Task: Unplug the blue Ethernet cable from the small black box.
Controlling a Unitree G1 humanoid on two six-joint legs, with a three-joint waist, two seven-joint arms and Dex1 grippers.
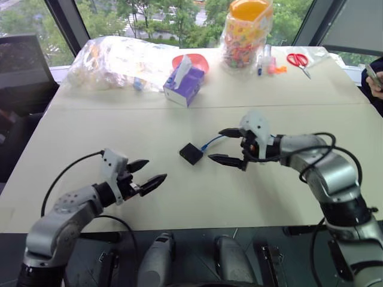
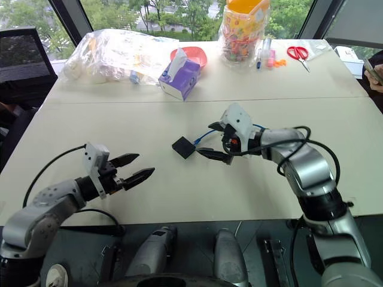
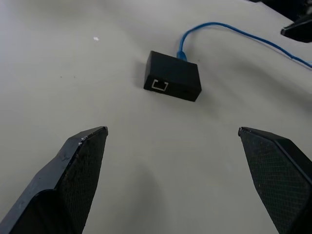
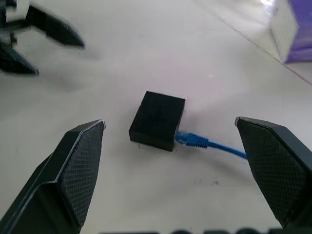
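Both the left hand point(image 1: 151, 171) and right hand point(image 1: 224, 145) hover released over the desk point(image 1: 269, 197), flanking the small black box point(image 1: 191, 153) with the blue Ethernet cable point(image 1: 210, 142) still plugged in.

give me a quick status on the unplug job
Left end effector and right end effector open, empty. Blue Ethernet cable plugged into small black box on table. Nothing in the way.

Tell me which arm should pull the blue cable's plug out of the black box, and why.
Probably the right. The right gripper hangs open beside the blue Ethernet cable, on the plug's side of the small black box. The left gripper, also open, sits farther off, better suited to steadying the box.
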